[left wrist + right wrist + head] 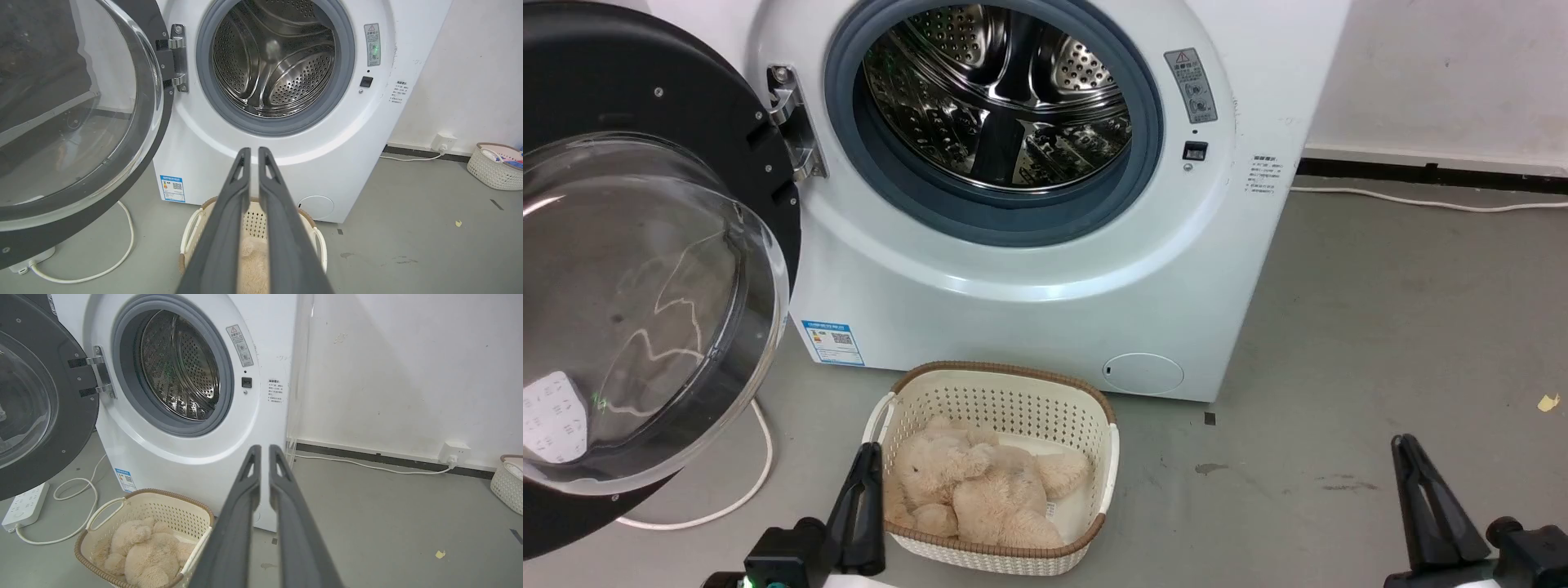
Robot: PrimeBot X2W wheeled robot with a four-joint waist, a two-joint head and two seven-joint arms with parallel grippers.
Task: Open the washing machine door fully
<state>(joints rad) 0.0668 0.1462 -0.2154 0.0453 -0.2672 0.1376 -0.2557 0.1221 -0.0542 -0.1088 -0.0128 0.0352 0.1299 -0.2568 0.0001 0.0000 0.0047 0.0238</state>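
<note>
- We see a flat grey concrete floor [1380, 327] with a dark stain [1211, 468] and a small yellowish scrap [1547, 402] on it.
- The scuffed white painted wall [408, 367] has a black skirting strip [1421, 174] along its base.
- A white wall socket block [454, 451] sits at the skirting, with a thin white cable running from it.
- A white power strip [22, 506] lies on the floor, its cord looped.
- A cream perforated plastic basket with a brown rim [1005, 400] stands on the floor, a beige plush toy [980, 490] inside.
- We spot a second white woven basket [494, 171] near the wall.

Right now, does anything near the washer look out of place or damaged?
Nothing looks damaged. A yellow scrap lies on the floor at the right, and a white cable loops under the open washing machine door.
</note>
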